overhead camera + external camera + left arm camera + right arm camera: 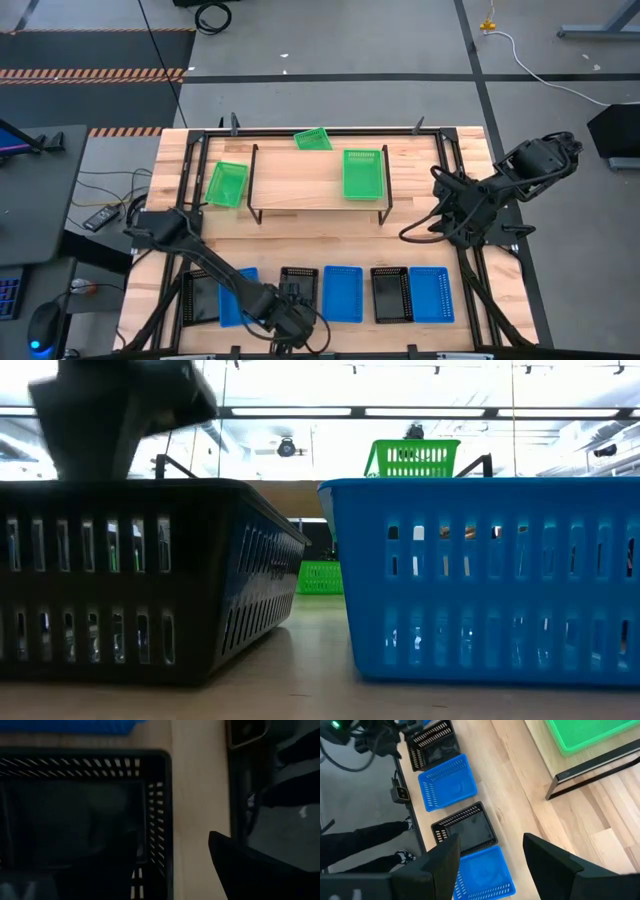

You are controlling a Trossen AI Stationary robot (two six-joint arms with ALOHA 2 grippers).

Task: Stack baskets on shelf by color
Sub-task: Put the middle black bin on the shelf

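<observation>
Black and blue baskets stand in a row along the table's near edge. My left gripper hangs open over the near end of the middle black basket. In the left wrist view, one finger is outside the basket's near short wall. The other finger is a dark shape inside the basket. My right gripper is open and empty above the table, right of the shelf. One green basket sits on the shelf's right end. Another green basket lies left of the shelf, and a third lies behind it.
Blue baskets flank the black basket under my left gripper. Another black basket and a blue one stand to the right, and a black one at the far left. A person's legs show beside the near edge.
</observation>
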